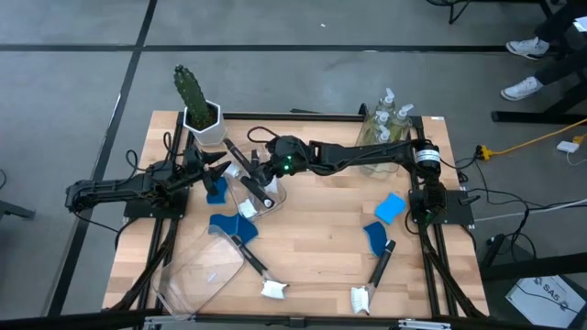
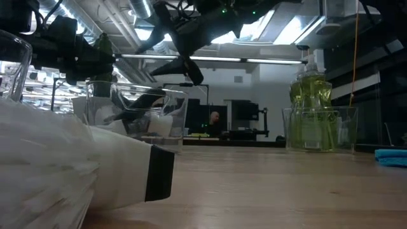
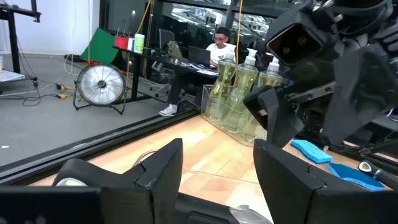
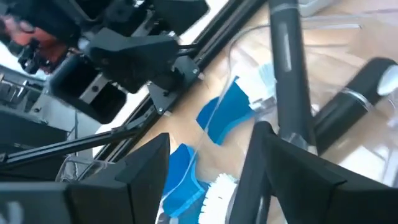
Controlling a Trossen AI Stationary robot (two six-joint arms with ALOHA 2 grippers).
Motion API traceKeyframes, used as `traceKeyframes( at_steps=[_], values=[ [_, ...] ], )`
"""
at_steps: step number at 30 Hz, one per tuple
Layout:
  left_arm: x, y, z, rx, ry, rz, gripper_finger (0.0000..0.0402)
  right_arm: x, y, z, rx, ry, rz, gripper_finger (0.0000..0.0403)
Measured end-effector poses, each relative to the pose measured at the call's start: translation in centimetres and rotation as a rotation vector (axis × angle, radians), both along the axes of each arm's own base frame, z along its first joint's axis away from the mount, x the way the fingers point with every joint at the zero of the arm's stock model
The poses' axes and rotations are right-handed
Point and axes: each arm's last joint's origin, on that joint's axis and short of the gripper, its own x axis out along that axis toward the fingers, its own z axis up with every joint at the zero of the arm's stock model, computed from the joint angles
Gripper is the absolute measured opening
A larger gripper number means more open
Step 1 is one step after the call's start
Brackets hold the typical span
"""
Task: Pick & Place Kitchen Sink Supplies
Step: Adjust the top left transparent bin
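Note:
My right gripper (image 1: 255,170) (image 4: 208,146) hangs open over a small clear bin (image 1: 263,194) near the table's middle left. A black-handled brush (image 1: 243,163) (image 4: 287,68) leans in that bin, its handle rising past one finger. A second brush (image 4: 364,93) lies in the bin. My left gripper (image 1: 218,167) (image 3: 217,158) is open, just left of the bin. Blue sponges (image 1: 217,189) (image 1: 226,225) (image 1: 391,206) lie flat on the table. Two more brushes (image 1: 255,264) (image 1: 376,275) lie near the front edge. Soap bottles (image 1: 390,124) (image 2: 311,105) stand in a far-right bin. My right gripper stands open with the leaning brush's handle (image 4: 297,127) right beside one finger (image 4: 273,168). I cannot tell whether the finger touches it. My left gripper touches nothing.
A potted cactus (image 1: 194,103) stands at the far left corner. A large clear bin (image 1: 206,268) lies tipped at the near left. A fourth sponge (image 1: 375,236) lies near the right arm's base. Bare wood shows in the table's middle (image 1: 321,229). A person sits in the room behind.

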Motion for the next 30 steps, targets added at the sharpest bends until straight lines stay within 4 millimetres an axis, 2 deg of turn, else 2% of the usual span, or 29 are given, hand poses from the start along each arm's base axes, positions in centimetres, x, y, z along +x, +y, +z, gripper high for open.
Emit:
traceKeyframes(
  at_steps=[6, 12, 15, 22, 30],
  values=[
    [0.0, 0.0, 0.0, 0.0, 0.0, 0.0, 0.019, 0.2, 1.5, 0.1, -0.065, -0.006, 0.061, 0.0243],
    [0.0, 0.0, 0.0, 0.0, 0.0, 0.0, 0.0191, 0.2, 4.4, 0.3, -0.11, -0.012, 0.144, 0.0199],
    [0.0, 0.0, 0.0, 0.0, 0.0, 0.0, 0.019, 0.2, 5.8, 0.6, -0.141, -0.022, 0.178, 0.0156],
    [0.0, 0.0, 0.0, 0.0, 0.0, 0.0, 0.0191, 0.4, 8.3, 2.1, -0.274, -0.071, 0.287, 0.0016],
    [0.0, 0.0, 0.0, 0.0, 0.0, 0.0, 0.019, -0.1, 9.2, 1.3, -0.265, 0.013, 0.396, 0.0004]
  ],
)
